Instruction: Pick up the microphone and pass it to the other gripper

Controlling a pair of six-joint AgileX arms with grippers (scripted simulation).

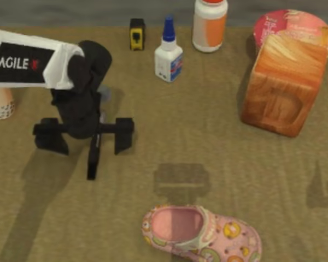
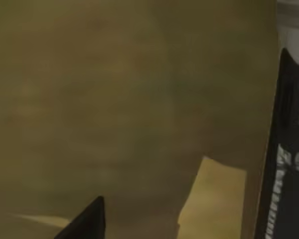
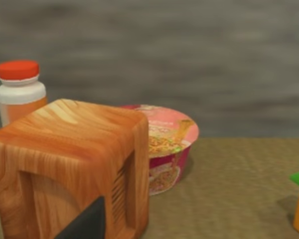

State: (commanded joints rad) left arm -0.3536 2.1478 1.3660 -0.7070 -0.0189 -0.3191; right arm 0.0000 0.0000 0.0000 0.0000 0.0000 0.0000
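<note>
Microphone (image 1: 93, 155), its slim black handle seen at the lower left of the top view's centre, is pictured lying on the desk (image 1: 208, 142) directly beneath the left pincer (image 1: 85, 135), whose fingers are spread wide to either side of the handle without closing on it. The silver head is hidden under the arm. The piece is judged light and rigid, with a smooth, narrow handle likely to slip or roll; a hold across the middle of the handle is thought safest, leaving one end free for the handover. At the far left edge a pale patterned cup (image 1: 0, 103) is partly covered by the arm. Along the upper edge are ranged a small black-and-yellow box (image 1: 137, 34), a glue bottle (image 1: 168, 52) and an orange-capped white bottle (image 1: 210, 24), all well apart from the handle. At the upper right a wooden block (image 1: 284, 87) is set against a noodle bowl (image 1: 292, 24). A pink clog (image 1: 202, 233) is seen at the bottom centre. Nothing is judged to block the lift. The right pincer is out of the top view; only a dark fingertip is shown in its wrist view, so its state cannot be told.
</note>
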